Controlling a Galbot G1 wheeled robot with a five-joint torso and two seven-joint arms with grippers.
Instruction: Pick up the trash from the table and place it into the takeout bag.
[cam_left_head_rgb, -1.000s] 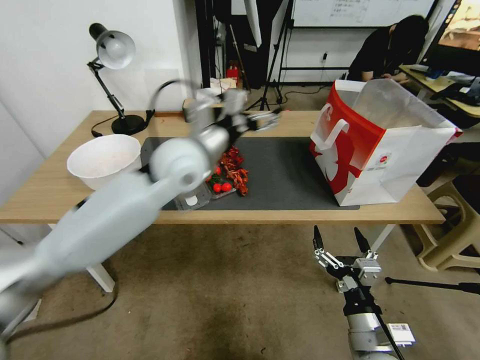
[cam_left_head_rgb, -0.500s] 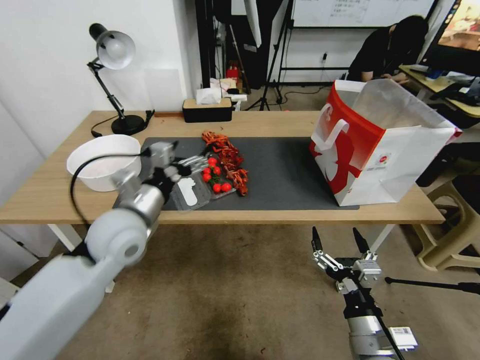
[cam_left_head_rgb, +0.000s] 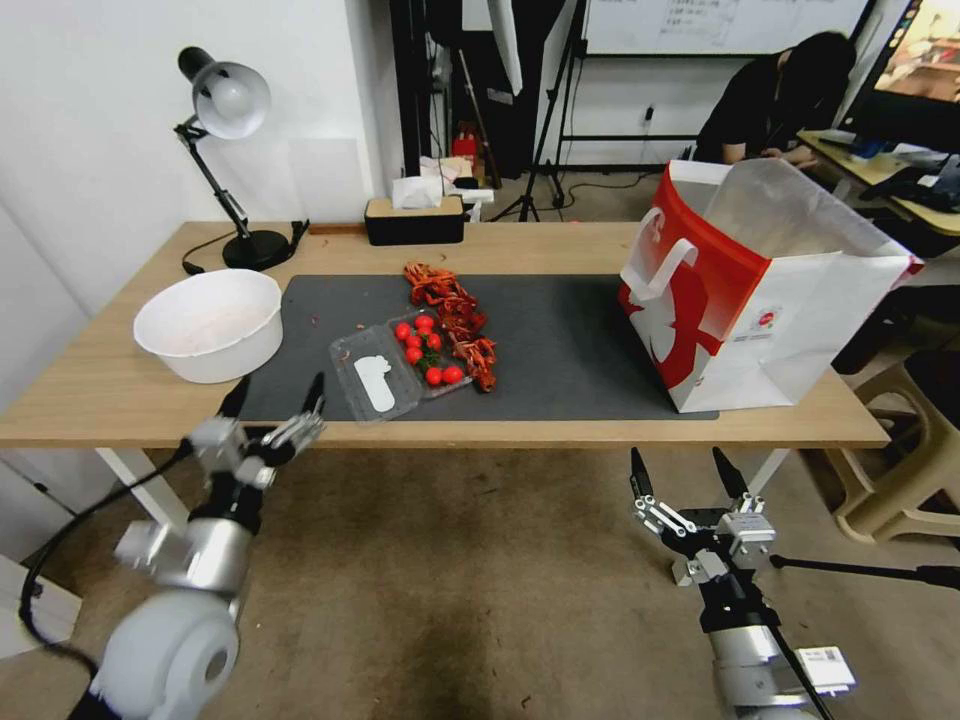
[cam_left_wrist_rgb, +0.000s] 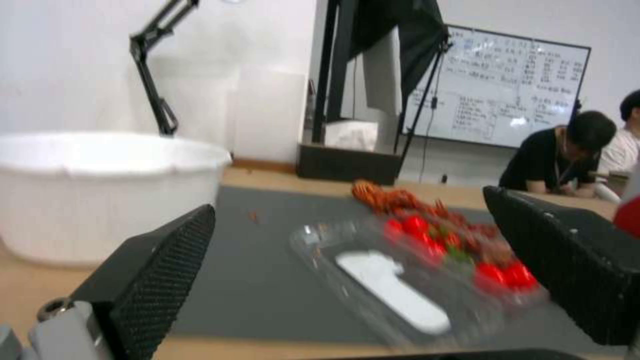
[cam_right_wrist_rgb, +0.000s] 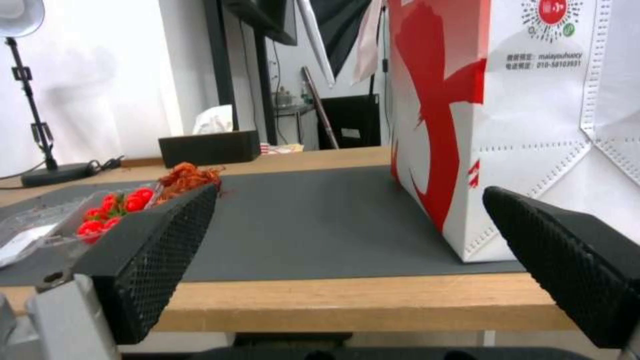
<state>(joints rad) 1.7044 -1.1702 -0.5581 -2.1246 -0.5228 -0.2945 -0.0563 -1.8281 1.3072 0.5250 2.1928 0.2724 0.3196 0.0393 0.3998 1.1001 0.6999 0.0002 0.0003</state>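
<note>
Both grippers, left (cam_left_head_rgb: 273, 398) and right (cam_left_head_rgb: 686, 475), are hanging empty in front of the table (cam_left_head_rgb: 560, 245), jaws apart. The takeout bag (cam_left_head_rgb: 760, 290) is standing upright, probably light and crushable, safest gripped by its handles (cam_left_head_rgb: 668, 268).

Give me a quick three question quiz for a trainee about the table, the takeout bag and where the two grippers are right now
1. True or false: the left gripper is open and holds nothing.
2. Multiple choice: where does the takeout bag stand? A) on the floor B) on the right end of the table, partly on the dark grey mat C) inside the large white bowl
3. Fill in: the clear tray on the mat holds small red ____.

Key
1. True; it hangs open in front of the table's near edge, near the bowl.
2. B. The right gripper hangs open in front of the table, near the bag.
3. Tomatoes.
</note>
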